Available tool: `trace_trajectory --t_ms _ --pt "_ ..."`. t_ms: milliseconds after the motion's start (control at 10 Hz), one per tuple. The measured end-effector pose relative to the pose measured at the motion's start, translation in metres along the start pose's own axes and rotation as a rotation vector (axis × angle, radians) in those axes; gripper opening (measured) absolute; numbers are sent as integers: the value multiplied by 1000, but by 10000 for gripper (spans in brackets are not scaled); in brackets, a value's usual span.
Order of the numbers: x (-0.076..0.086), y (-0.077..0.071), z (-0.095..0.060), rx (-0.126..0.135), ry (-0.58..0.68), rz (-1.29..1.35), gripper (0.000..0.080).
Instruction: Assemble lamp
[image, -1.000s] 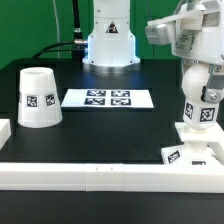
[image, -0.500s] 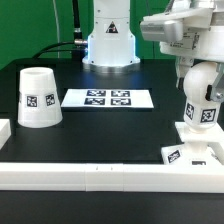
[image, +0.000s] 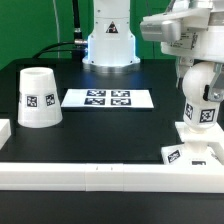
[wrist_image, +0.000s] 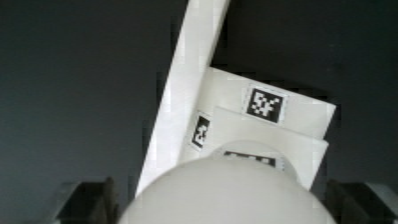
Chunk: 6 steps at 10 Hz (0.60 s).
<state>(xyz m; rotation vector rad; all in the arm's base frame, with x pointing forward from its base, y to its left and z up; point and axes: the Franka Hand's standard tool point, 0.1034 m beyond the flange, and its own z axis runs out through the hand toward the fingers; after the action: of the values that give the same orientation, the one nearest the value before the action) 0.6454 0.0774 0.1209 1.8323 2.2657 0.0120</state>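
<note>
The bulb (image: 203, 100) stands upright on the flat square base (image: 196, 150) at the exterior view's right, its round head up. My gripper (image: 190, 58) hovers at the bulb's head. In the wrist view the round head (wrist_image: 221, 185) sits between my two dark fingers (wrist_image: 80, 203), with a narrow gap on each side, so the gripper (wrist_image: 217, 205) is open. The base (wrist_image: 281, 112) with its tags lies below. The tapered shade (image: 38, 97) stands alone at the exterior view's left, mouth down.
The marker board (image: 108, 98) lies in the middle of the black table. A long white rail (image: 100, 175) runs along the front edge and also shows in the wrist view (wrist_image: 199, 60). The arm's white pedestal (image: 110, 42) stands at the back.
One second ago the gripper was already over the bulb, in about the same place. It has not moved in the last half second. The bulb, base and shade have stayed put.
</note>
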Motion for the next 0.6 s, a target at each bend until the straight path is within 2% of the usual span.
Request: trace_trajectory --t_ms 300,600 --pt "-4 -5 1 11 -4 267 574" --pt "3 -7 1 20 -7 572 574"
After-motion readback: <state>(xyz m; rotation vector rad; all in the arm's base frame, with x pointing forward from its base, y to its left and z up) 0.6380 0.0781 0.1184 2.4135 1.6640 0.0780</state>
